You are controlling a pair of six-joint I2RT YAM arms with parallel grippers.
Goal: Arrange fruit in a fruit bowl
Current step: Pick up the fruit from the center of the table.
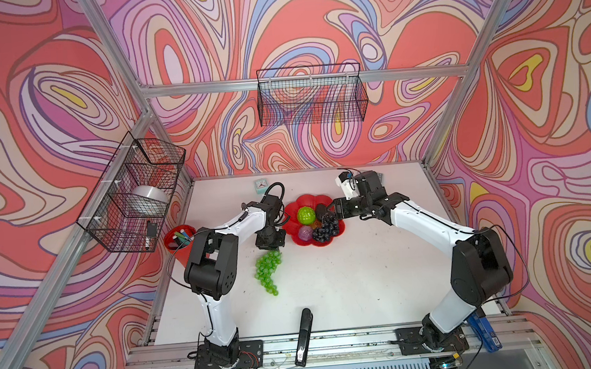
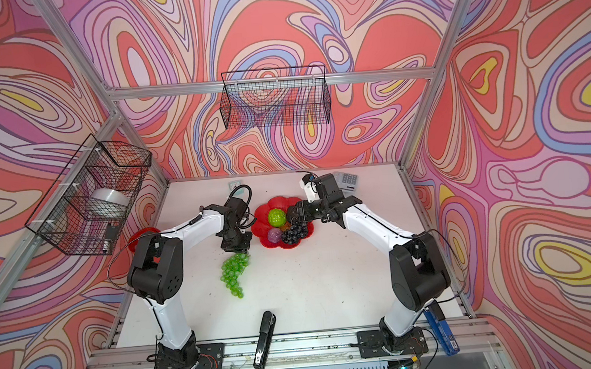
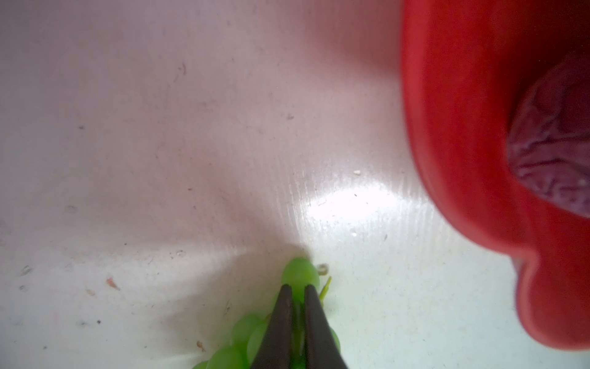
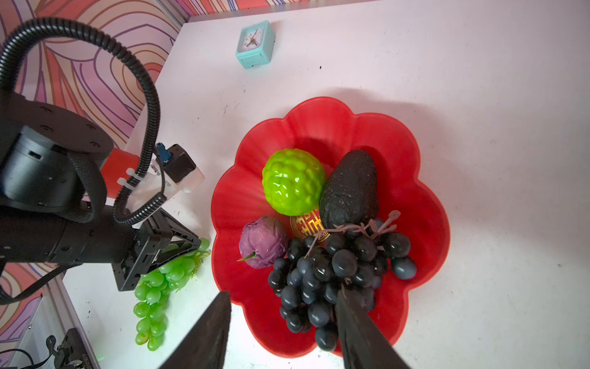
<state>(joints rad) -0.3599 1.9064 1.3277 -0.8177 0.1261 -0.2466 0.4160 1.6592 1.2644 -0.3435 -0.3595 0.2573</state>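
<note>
The red flower-shaped fruit bowl (image 1: 304,200) (image 4: 319,127) stands mid-table. In it lie a bright green bumpy ball (image 4: 293,182), a blackish avocado (image 4: 349,188), a small purple fruit (image 4: 263,241) and a dark grape bunch (image 4: 325,265). The green grape bunch (image 1: 267,269) (image 4: 156,287) lies on the table left of the bowl. My left gripper (image 3: 298,289) points down at the end of the bunch nearest the bowl, its fingers shut on the top grapes (image 3: 300,274). Over the bowl's right side, my right gripper (image 4: 282,319) hangs open above the dark grapes, holding nothing.
A black stapler (image 1: 304,336) lies at the front edge. A red pen cup (image 1: 180,241) stands at the left, a teal clock (image 1: 259,186) and a calculator (image 2: 346,181) at the back. Wire baskets (image 1: 131,193) (image 1: 311,95) hang on the walls.
</note>
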